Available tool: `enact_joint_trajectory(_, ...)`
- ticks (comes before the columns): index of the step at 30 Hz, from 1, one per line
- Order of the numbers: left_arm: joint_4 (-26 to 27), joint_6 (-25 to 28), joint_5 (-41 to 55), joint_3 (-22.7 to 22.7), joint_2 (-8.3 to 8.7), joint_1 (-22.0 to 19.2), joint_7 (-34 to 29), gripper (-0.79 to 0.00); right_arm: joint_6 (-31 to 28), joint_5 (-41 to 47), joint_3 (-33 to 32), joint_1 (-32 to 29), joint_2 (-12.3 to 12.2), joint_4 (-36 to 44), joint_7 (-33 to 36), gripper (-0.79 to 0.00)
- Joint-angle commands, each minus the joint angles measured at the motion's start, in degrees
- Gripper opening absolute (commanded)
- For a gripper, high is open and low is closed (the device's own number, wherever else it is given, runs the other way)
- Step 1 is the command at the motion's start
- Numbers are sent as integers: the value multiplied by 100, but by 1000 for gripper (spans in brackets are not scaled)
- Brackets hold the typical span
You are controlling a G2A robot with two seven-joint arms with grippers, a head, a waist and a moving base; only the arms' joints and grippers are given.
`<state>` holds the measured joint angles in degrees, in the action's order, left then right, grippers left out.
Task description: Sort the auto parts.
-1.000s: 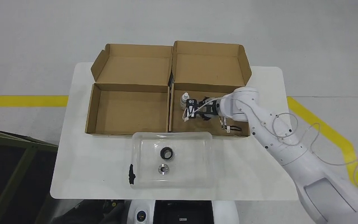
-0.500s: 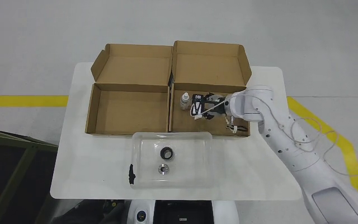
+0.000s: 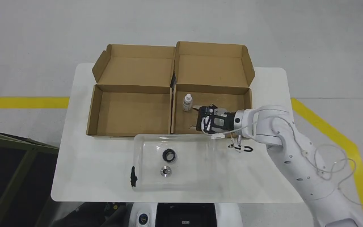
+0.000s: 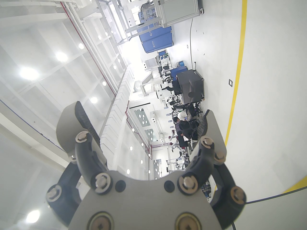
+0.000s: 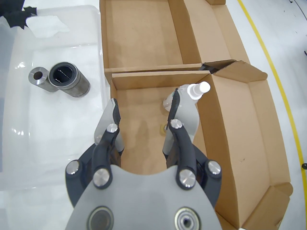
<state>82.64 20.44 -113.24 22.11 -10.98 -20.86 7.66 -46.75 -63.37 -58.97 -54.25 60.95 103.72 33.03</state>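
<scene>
Above right cardboard box (image 5: 227,125), right tool (image 5: 145,104) spread empty, spray bottle (image 5: 197,89) near

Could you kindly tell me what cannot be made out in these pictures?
Right wrist view: bottle, partly hidden behind a finger of the right pincer.
Same view: small yellowish thing on the box floor, half hidden by that finger, too small to name.
Same view: black object by the clear tray, cut off by the picture's edge.
Left wrist view: left pincer faces the hall; its place over the table cannot be told.
</scene>
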Motion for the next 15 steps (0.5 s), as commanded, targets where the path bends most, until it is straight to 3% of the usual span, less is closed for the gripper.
enact_joint_trajectory(1, 0, 0, 0, 0, 0, 0, 0, 0, 105, -10, -4, -152, -13, 242, 18, -120)
enact_joint_trajectory(6, 0, 0, 0, 0, 0, 0, 0, 0, 320, -76, 98, -426, -21, 655, 58, 0)
enact_joint_trajectory(15, 0, 0, 0, 0, 0, 0, 0, 0, 321, -372, 668, -513, 48, 959, 21, 0)
